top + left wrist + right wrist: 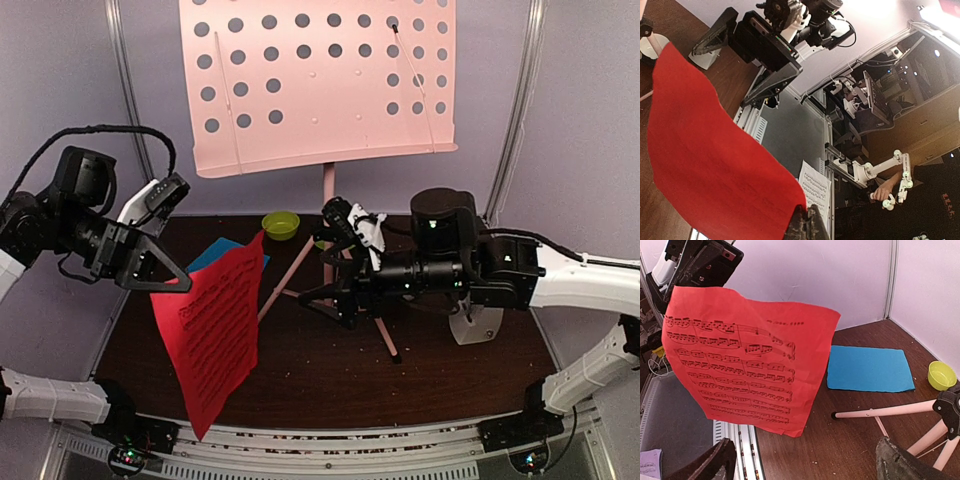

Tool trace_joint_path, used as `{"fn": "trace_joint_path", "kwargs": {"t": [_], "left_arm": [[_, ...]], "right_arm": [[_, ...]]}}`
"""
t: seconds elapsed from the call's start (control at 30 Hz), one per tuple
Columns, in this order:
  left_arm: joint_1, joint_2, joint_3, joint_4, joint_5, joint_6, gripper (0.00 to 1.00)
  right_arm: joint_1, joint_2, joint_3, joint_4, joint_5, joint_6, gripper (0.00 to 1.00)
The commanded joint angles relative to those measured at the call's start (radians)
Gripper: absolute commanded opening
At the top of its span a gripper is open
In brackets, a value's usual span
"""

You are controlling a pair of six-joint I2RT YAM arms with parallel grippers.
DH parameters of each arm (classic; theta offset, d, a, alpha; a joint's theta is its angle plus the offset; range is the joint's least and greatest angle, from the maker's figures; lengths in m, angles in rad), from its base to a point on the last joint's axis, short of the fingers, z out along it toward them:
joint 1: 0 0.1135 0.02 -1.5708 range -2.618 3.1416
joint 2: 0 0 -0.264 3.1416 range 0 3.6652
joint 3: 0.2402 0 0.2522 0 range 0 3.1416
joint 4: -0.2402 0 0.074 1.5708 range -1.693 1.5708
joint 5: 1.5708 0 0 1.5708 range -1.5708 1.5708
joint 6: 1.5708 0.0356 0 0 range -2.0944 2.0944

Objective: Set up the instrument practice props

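The pale pink music stand's hole-dotted desk (320, 80) stands at the back, and its tripod legs (297, 268) rest on the brown table. My left gripper (178, 280) is shut on the top corner of the red music sheet (215, 335), which hangs in the air at front left. In the left wrist view the gripper (807, 227) pinches the sheet (705, 160). The blue sheet (215, 255) lies flat behind it. My right gripper (315, 252) is open and empty beside the tripod, facing the red sheet (745, 360). The white-grey metronome (478, 325) stands behind the right arm.
A small green bowl (281, 224) sits at the back near the stand's pole and shows in the right wrist view (942, 375). A tripod leg (880, 412) stretches across the table before my right gripper (805, 465). The blue sheet (870, 369) lies near the wall.
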Motion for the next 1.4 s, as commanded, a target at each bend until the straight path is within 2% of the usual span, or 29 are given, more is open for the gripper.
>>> {"fn": "trace_joint_path", "kwargs": {"t": [0.0,0.13,0.23,0.4,0.67,0.97,1.37], "left_arm": [[-0.051,0.050,0.078,0.021,0.001,-0.005,0.00],[-0.102,0.145,0.167,-0.028,-0.041,0.041,0.00],[-0.157,0.230,0.285,-0.160,-0.177,0.137,0.00],[-0.261,0.350,0.432,-0.255,-0.386,0.222,0.00],[-0.307,0.375,0.453,-0.225,-0.454,0.319,0.00],[-0.377,0.366,0.465,-0.215,-0.609,0.460,0.00],[-0.472,0.405,0.482,-0.224,-0.738,0.568,0.00]], "right_arm": [[0.004,-0.015,0.054,-0.102,0.037,-0.084,0.97],[0.004,-0.066,0.031,-0.190,0.096,-0.124,0.97],[0.004,-0.109,0.030,-0.243,0.121,-0.124,0.98],[0.006,-0.173,0.044,-0.320,0.149,-0.125,0.98],[0.025,-0.200,0.063,-0.415,0.128,-0.158,0.98],[0.056,-0.154,0.199,-0.558,0.106,-0.244,0.96],[0.103,0.008,0.391,-0.699,0.080,-0.316,0.89]]}}
